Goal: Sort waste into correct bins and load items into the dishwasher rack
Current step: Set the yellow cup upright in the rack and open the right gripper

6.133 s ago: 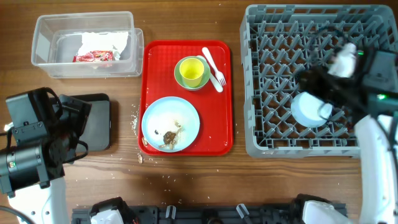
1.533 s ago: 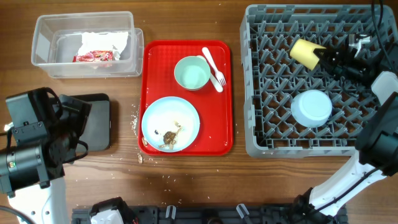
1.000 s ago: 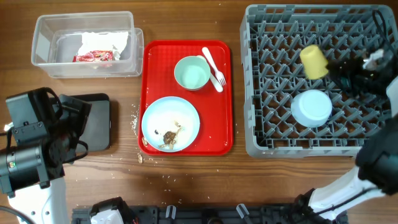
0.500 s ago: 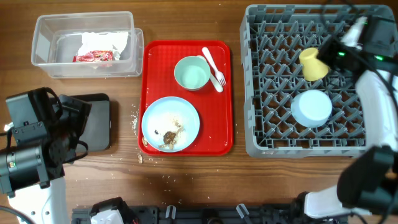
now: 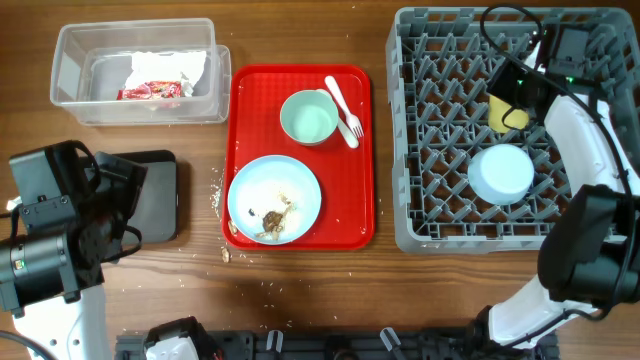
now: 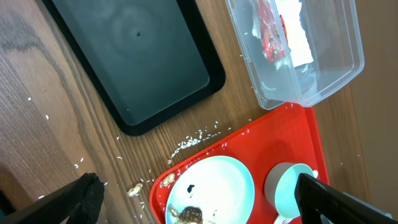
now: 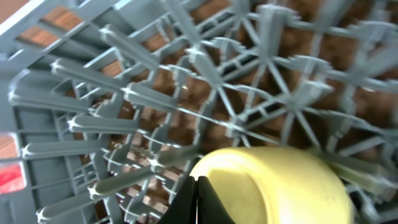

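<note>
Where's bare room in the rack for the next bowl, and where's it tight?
Free: the left half of the dishwasher rack, with bare pegs from its left wall across to the upturned light blue bowl. Crowded: the right side, where the yellow-green cup, the bowl and the right hand bunch together.

Overhead view is brightly, evenly lit from above; only short soft shadows are cast on the tabletop [image 5: 300,290]. Left wrist view is sharp, a dull sheen seen on the black tray [image 6: 137,62]. Right wrist view is smeared: dishwasher rack [image 7: 214,93] pegs and yellow-green cup [image 7: 273,186] are blurred.
</note>
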{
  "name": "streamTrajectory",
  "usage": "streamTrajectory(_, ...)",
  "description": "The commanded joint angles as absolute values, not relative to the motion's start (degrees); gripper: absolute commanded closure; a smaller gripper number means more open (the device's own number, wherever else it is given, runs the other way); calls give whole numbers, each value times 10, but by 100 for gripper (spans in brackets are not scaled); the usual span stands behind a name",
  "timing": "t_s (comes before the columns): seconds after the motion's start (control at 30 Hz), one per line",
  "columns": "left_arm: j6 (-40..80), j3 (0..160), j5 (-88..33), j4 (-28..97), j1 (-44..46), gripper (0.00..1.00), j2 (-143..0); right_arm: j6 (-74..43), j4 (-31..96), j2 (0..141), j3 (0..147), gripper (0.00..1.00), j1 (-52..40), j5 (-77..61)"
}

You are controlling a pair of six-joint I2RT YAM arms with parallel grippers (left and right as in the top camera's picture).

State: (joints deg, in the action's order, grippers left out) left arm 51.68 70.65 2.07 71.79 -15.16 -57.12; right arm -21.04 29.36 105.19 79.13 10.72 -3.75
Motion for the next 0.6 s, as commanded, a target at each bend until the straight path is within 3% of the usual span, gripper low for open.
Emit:
streamTrajectory(0.0, 510, 706, 29, 716, -154, 0, -571, -259, 343, 1028, 780, 96, 113, 77)
streamTrajectory(0.2, 510, 706, 28, 716, -154, 0, -571, -271, 389, 952, 781, 96, 113, 123)
streamTrajectory(0.43, 510, 706, 28, 716, -154, 0, -571, -183, 303, 949, 780, 95, 113, -92)
streamTrajectory(0.57, 510, 706, 29, 716, -154, 0, -571, -197, 288, 991, 780, 95, 113, -88)
